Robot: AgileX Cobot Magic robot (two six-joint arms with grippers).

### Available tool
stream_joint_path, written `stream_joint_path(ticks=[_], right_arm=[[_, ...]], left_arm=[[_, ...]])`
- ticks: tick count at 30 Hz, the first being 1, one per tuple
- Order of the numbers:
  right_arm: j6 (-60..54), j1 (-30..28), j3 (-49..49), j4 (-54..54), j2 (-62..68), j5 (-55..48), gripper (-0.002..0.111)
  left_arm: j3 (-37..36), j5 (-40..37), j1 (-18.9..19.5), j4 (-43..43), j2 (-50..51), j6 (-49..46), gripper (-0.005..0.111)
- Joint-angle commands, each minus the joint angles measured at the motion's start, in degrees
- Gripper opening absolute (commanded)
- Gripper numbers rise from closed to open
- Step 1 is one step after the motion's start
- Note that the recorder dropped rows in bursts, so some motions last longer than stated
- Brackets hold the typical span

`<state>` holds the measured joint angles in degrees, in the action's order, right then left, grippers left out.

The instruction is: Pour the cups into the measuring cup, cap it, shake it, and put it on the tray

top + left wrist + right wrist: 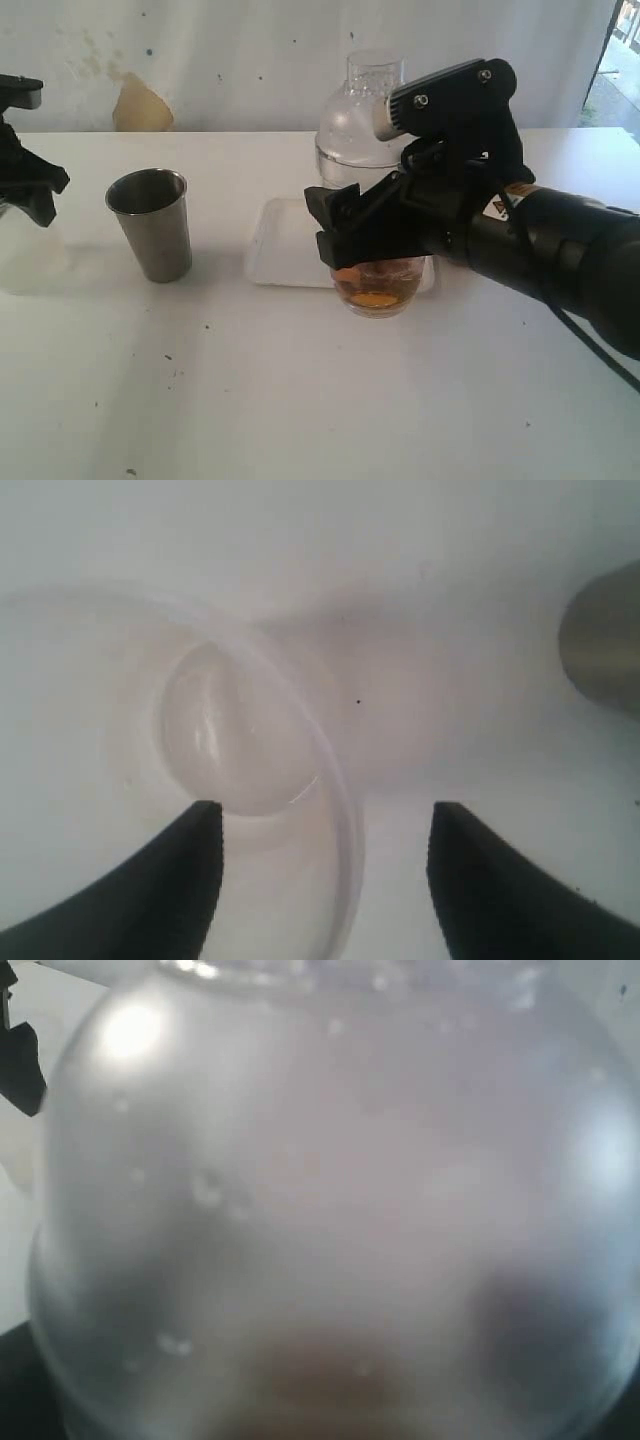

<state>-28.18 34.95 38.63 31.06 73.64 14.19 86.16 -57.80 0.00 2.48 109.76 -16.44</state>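
The measuring cup (378, 285) is a tall clear plastic cylinder. A clear domed cap (372, 75) sits on top and amber liquid fills its bottom. It is upright, a little right of the middle of the tabletop (300, 400). Its base is clear of the white tray, but I cannot tell whether it rests on the tabletop or hangs just clear.

The right jaws are spread wide and clamped around the cup's middle. The right arm (560, 245) reaches in from the right and hides much of the cup's side. In the right wrist view the cup's blurred clear wall fills nearly the whole picture.

The steel tumbler (150, 225) stands upright on the tabletop, well left of the tray and touching nothing. At the far left, the left jaws are apart and hold nothing. They hang over a faint milky cup (240, 740), whose thin rim passes between them.
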Motion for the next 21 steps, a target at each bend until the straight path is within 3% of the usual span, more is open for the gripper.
stream_joint_path(ticks=[1,5,7,11,18,21], right_arm=[[-0.4,-0.2,0.7,-0.2,-0.8,2.8,0.0],[-0.4,-0.2,0.7,-0.2,-0.8,2.7,0.0],[-0.4,-0.2,0.7,-0.2,-0.8,2.7,0.0],[-0.4,-0.2,0.7,-0.2,-0.8,2.7,0.0],[-0.4,-0.2,0.7,-0.2,-0.8,2.7,0.0],[-0.4,-0.2,0.7,-0.2,-0.8,2.7,0.0]], left_arm=[[0.5,0.0,-0.1,0.0,1.9,-0.1,0.058],[0.5,-0.3,-0.1,0.0,3.5,-0.1,0.052],[0.5,-0.4,-0.1,0.0,3.8,-0.1,0.04],[0.5,-2.4,-0.1,0.0,3.6,-0.9,0.002],[0.5,-8.4,-0.1,-3.5,-1.9,-1.3,0.0],[0.5,-11.1,-0.4,2.5,-6.3,-1.2,0.0]])
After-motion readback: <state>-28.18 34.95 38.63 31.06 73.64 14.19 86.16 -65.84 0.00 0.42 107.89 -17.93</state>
